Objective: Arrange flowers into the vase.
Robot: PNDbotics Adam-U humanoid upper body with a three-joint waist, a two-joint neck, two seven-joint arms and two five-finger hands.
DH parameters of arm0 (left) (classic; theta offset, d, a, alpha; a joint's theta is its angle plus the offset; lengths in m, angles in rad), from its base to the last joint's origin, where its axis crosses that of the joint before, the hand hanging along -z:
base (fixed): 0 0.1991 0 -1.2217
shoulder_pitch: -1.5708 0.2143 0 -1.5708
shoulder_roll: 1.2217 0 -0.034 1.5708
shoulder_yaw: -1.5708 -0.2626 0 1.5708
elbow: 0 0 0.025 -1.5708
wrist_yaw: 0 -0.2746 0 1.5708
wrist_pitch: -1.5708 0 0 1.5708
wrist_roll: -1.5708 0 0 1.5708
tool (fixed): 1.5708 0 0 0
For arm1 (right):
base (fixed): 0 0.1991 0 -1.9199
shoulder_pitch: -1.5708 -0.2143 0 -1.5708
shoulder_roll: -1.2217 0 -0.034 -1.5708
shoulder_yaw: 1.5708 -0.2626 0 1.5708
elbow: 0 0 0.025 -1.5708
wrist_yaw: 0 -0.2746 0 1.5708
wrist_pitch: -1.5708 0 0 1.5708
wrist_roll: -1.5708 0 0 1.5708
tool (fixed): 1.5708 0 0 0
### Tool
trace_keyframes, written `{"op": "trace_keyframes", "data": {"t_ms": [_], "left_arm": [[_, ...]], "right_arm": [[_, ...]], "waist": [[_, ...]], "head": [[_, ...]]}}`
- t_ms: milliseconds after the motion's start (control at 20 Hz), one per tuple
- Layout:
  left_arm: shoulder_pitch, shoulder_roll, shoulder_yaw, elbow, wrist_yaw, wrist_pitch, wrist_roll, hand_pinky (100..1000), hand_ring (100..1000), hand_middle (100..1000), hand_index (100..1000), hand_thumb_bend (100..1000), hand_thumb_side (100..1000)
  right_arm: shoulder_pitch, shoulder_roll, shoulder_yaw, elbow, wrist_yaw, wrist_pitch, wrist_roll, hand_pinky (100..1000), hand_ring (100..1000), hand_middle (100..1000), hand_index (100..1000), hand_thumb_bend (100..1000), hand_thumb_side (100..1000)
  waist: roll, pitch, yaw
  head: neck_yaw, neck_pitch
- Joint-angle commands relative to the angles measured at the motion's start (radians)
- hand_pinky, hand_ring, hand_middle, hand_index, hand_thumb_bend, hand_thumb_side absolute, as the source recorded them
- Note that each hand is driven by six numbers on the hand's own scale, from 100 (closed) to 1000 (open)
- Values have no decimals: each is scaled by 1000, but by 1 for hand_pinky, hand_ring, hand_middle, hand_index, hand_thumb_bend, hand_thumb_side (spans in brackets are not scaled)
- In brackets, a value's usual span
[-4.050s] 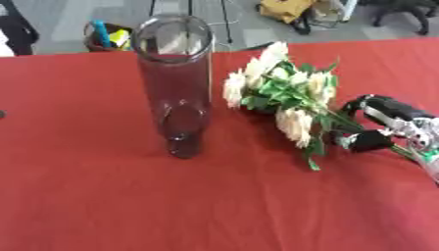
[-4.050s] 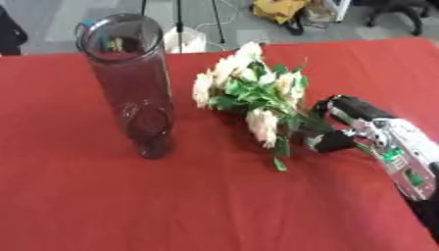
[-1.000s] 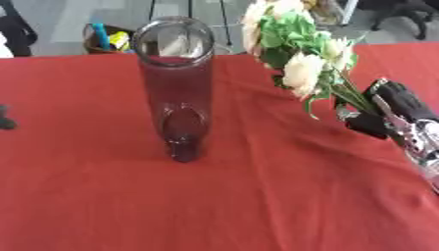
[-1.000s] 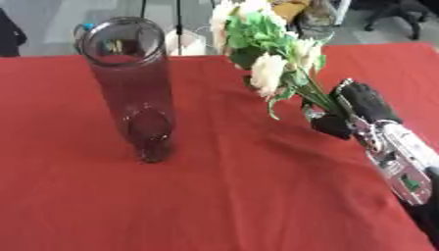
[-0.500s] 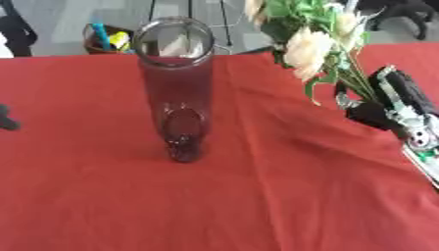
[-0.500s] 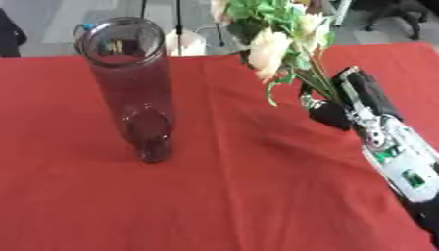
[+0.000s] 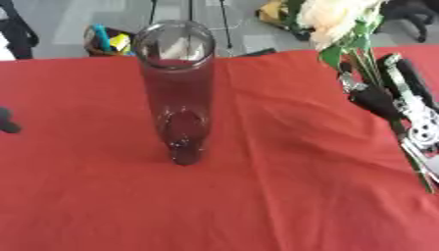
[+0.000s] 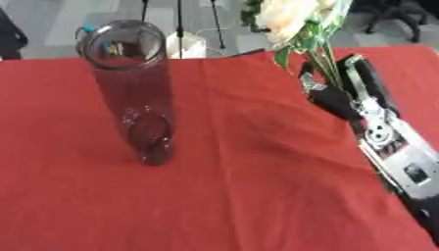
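**Flowers held up at the right, vase standing alone**

The right hand [image 8: 336, 100] comes in from the right side over the red worktop [image 7: 257, 196]. Its dark fingers are curled round the green stems of the flowers [image 8: 296, 19], so it is grasping the bunch. The stems rise from the hand, leaning slightly, and the cream blooms with their green leaves sit at the top edge of both views, partly cut off. The bunch is clear of the cloth, held in the air above the far right part of the worktop.

The vase [image 7: 178, 93] stands upright left of centre on the red cloth. It is a tall clear cylinder, tinted dark, with its round mouth open toward the camera and nothing visible inside it. It is well apart from the flowers and from the right hand; nothing touches it.

Behind the hand the silver and black forearm runs down toward the lower right corner.

A small dark shape [image 7: 9, 120] shows at the left edge of the left eye view, on or just over the cloth. It may be part of the left hand, but too little shows to tell what it is or how any fingers stand.

Beyond the far edge of the worktop lies a grey floor with tripod legs [image 7: 190, 14] and a bin [image 7: 109, 41] holding coloured items.
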Motion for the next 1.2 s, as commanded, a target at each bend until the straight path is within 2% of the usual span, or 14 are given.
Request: {"op": "trace_keyframes", "data": {"t_ms": [50, 450, 750, 1000, 1200], "left_arm": [[-8, 6, -10, -19, -2, 0, -7, 511, 590, 790, 799, 100, 960], [-4, 6, -11, -19, -3, 2, -13, 510, 590, 791, 798, 100, 961], [-1, 7, -13, -19, -5, 4, -18, 510, 590, 791, 797, 100, 962], [2, 8, -14, -19, -6, 6, -23, 511, 591, 792, 797, 100, 962], [4, 10, -16, -19, -5, 6, -25, 510, 591, 793, 797, 100, 961]], "right_arm": [[-34, -32, -11, -42, -75, -19, -39, 100, 110, 100, 100, 100, 625], [-135, -11, -12, -118, -205, -56, -131, 100, 100, 100, 100, 100, 627], [-214, 0, -9, -128, -281, -14, -141, 100, 100, 100, 100, 100, 624], [-275, -5, -4, -128, -312, 36, -138, 100, 100, 100, 100, 100, 628], [-334, -5, 4, -123, -314, 47, -140, 100, 100, 100, 100, 100, 630]], "waist": [[-3, -25, 0], [-4, -26, 1], [-7, -26, 5], [-11, -28, 9], [-13, -32, 13]], "head": [[2, -10], [11, -5], [17, -5], [22, -3], [19, 0]]}}
